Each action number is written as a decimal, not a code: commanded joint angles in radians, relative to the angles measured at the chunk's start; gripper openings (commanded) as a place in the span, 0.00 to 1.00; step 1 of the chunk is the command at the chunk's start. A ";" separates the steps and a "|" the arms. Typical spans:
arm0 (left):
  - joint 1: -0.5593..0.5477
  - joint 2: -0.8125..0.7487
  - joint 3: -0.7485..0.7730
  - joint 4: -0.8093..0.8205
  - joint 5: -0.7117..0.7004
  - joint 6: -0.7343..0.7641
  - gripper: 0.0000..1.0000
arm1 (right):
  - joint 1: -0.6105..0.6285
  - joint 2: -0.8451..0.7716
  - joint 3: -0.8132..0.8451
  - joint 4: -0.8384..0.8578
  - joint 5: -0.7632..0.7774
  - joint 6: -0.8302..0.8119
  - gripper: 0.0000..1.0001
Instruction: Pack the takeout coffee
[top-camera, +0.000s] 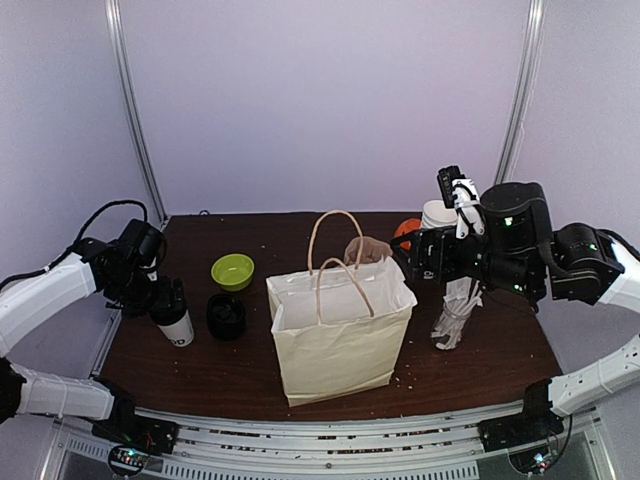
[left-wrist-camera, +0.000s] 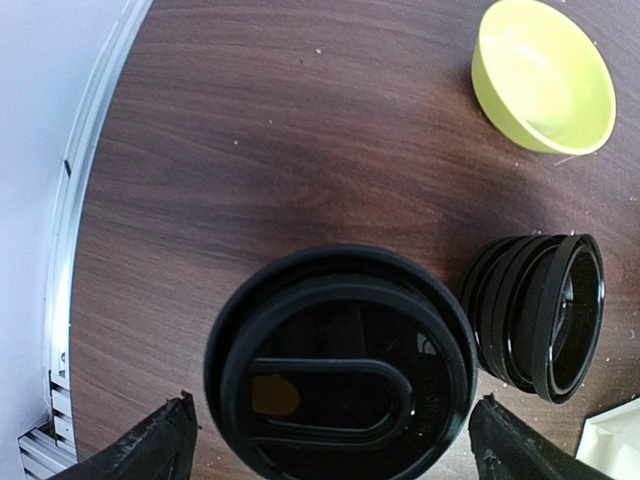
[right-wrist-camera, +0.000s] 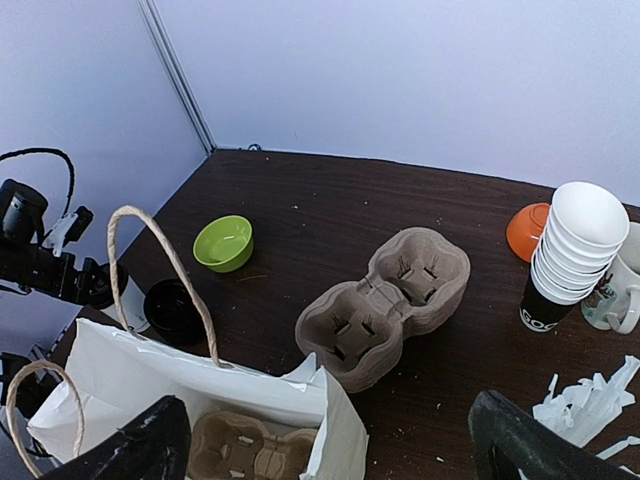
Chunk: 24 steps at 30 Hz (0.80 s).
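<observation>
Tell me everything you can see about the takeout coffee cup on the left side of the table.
The takeout coffee is a white paper cup with black print near its base, capped by a black plastic lid. It stands upright on the dark wood table, near its left edge, beside the stack of black lids but apart from it. The left gripper hangs open over it, fingers flanking the lid without visible contact.

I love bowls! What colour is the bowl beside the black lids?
Lime green bowl, clearest in left wrist view.

Lab: bare walls, robot table
</observation>
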 joint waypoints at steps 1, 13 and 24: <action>-0.015 0.030 0.014 0.010 0.020 -0.003 0.98 | -0.006 -0.018 -0.017 0.012 0.002 -0.007 1.00; -0.015 0.076 -0.024 0.039 -0.017 0.001 0.98 | -0.009 -0.016 -0.012 0.010 0.000 -0.012 1.00; -0.014 0.088 -0.008 0.061 -0.019 0.024 0.83 | -0.013 -0.010 0.000 0.002 -0.003 -0.016 1.00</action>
